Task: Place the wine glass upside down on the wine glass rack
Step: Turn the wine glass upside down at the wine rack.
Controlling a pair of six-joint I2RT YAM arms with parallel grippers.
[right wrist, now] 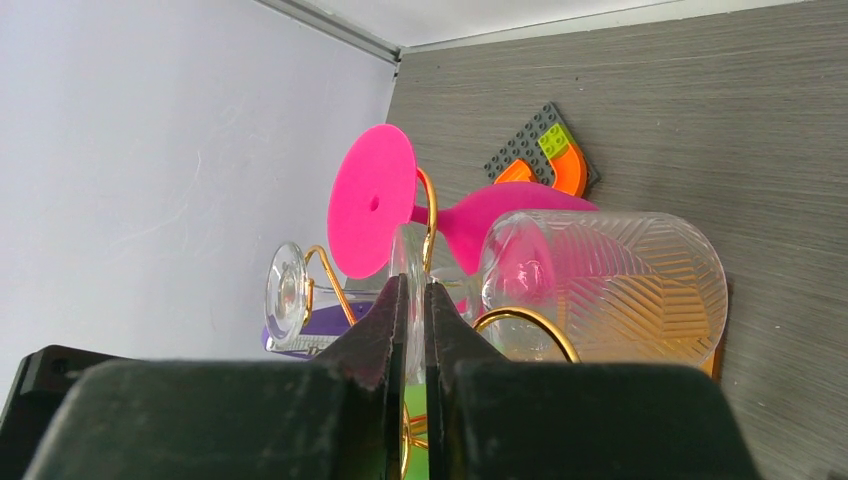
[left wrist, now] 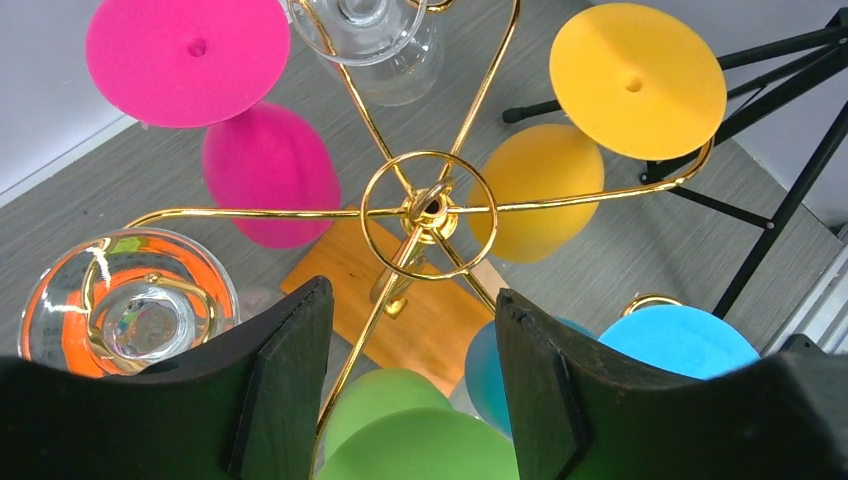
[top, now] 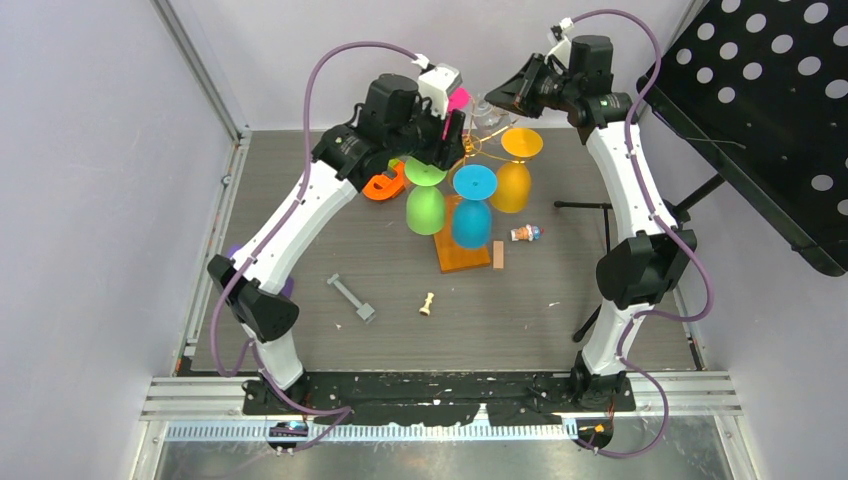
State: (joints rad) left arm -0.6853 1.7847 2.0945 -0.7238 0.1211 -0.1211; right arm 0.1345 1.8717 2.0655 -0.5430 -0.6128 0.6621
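Your left gripper [top: 449, 132] hung over the top of the wine glass rack [left wrist: 428, 208], its jaws apart and nothing between them; its wrist camera looked straight down between the two black fingers [left wrist: 290, 380] onto the rack's gold hub and the wire arms spreading from it. At that camera's left a second clear glass [left wrist: 130, 310] hung from one arm; a pink glass [left wrist: 270, 170] hung from the next; a green glass [top: 426, 208], a blue glass [top: 472, 222] and a yellow glass [top: 512, 185] hung upside down on the nearer and right-hand arms. The rack stood on its orange-brown base about mid-table [top: 560, 320].

Farther right, at the rack's far side, sat the wine glass [right wrist: 610, 285], clear and ribbed, foot up and bowl down, up among the curled arms just beside the pink glass; a gold wire curve showed beside its stem, though you could not tell whether the glass was seated on it.

Your right gripper [right wrist: 415, 300] was clamped on that wine glass, its fingers [right wrist: 375, 340] pinched together on the thin rim of the foot; the bowl lay beyond the fingertips, below them over the base.
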